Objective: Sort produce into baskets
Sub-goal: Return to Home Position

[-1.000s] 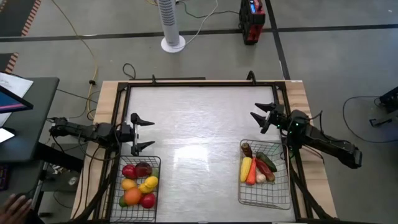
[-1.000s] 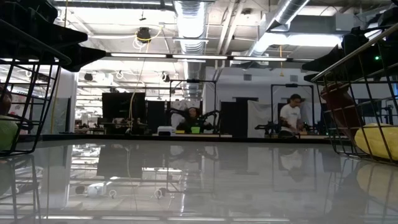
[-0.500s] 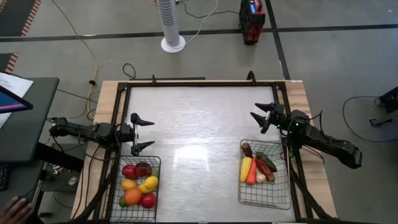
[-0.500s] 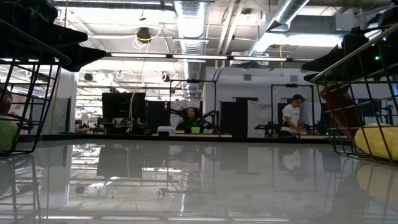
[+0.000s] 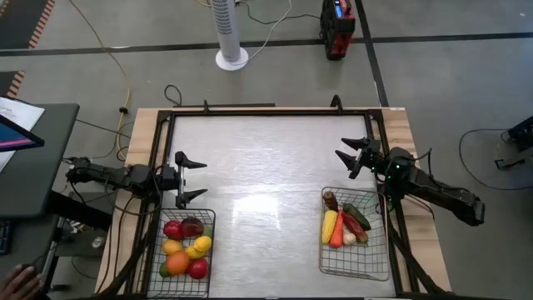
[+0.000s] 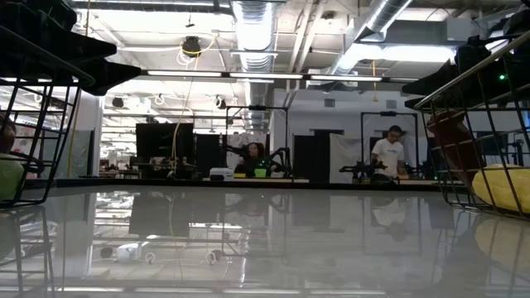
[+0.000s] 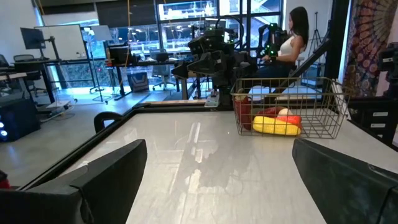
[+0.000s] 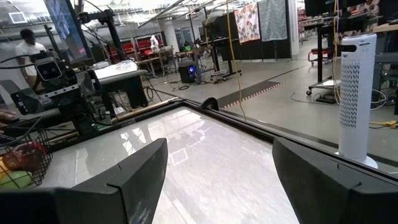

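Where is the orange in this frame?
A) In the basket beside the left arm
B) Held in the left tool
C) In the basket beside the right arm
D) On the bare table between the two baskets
A: the orange lies in the basket beside the left arm, among other round fruit, while the left tool is open and holds nothing.

The smooth table top [image 5: 266,158] shines glossy; the 2 baskets [image 5: 354,262] are thin metal wire.

Produce [image 5: 185,248] sorted inside both baskets [image 5: 355,263]
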